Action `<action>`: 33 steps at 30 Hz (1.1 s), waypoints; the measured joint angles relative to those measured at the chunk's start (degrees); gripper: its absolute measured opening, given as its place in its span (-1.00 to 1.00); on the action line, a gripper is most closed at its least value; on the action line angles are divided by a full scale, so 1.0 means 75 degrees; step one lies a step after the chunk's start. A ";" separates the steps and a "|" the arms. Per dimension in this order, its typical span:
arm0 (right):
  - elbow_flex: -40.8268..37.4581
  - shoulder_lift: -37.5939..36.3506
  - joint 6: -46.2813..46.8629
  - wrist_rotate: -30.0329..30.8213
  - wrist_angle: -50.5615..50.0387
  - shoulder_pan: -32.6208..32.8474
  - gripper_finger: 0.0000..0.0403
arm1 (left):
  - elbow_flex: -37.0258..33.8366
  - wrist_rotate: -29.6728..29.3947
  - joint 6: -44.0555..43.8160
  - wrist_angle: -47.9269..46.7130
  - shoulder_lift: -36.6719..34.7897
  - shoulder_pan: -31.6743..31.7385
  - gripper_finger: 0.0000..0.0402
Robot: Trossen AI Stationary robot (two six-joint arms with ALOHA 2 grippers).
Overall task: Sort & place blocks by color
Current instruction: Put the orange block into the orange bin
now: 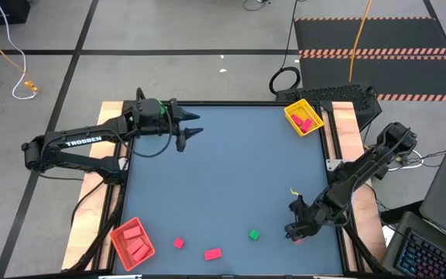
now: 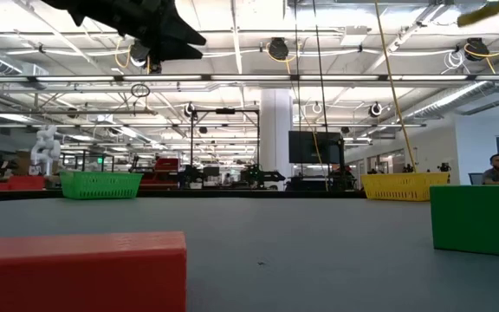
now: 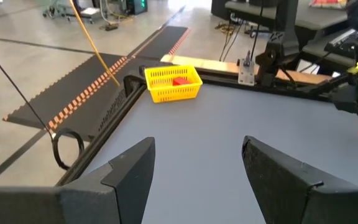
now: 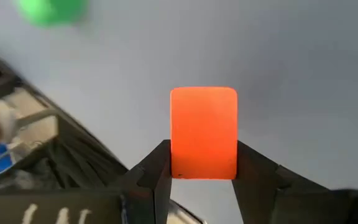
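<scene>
Salmon-orange rectangular block point(image 4: 204, 132) clamped between the two dark fingers of the right gripper point(image 1: 296, 230), low at the near right edge of the dark grey table point(image 1: 231, 170). Just beside it toward the middle, a small green cube point(image 1: 253, 234); farther along the near edge, a flat pink-red bar point(image 1: 212, 253) and a small pink-red cube point(image 1: 178, 243), all apart from one another. At the near left corner, a square red open tray point(image 1: 132, 243) holding several red pieces. Well away at the far left, left gripper point(image 1: 194, 133) raised over the table with fingers spread wide and nothing between them. At the far right corner, a square yellow open tray point(image 1: 303, 118) with red blocks inside.
</scene>
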 joint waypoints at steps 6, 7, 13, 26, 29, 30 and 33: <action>0.0019 -0.0371 -0.1658 0.0890 -0.0001 -0.0747 -0.39 | -0.0003 0.0003 -0.0064 0.0366 0.0000 -0.0116 0.20; 0.0019 -0.0382 -0.2046 0.1016 -0.0002 -0.0916 -0.39 | -0.0003 0.0001 -0.0071 0.0456 0.0000 -0.0150 0.20; 0.0019 -0.0386 -0.4855 0.1952 0.0287 -0.2179 -0.38 | -0.0003 0.0003 -0.0131 0.0764 0.0000 -0.0358 0.20; 0.0019 -0.0386 -1.1213 0.2404 0.3960 -0.4451 -0.38 | -0.0003 0.0005 -0.0521 0.1157 0.0310 -0.1119 0.20; 0.0019 -0.0380 -1.2104 0.1852 0.4681 -0.4886 -0.38 | -0.0007 0.0002 -0.0526 0.1529 0.0688 -0.1362 0.20; 0.0019 -0.0380 -1.2338 0.1641 0.4921 -0.5002 -0.38 | -0.0012 0.0003 -0.0527 0.1731 0.0852 -0.1450 0.20; 0.0019 -0.0383 -1.2949 0.1300 0.5565 -0.5274 -0.38 | -0.0009 0.0003 -0.0454 0.2339 0.1328 -0.1683 0.20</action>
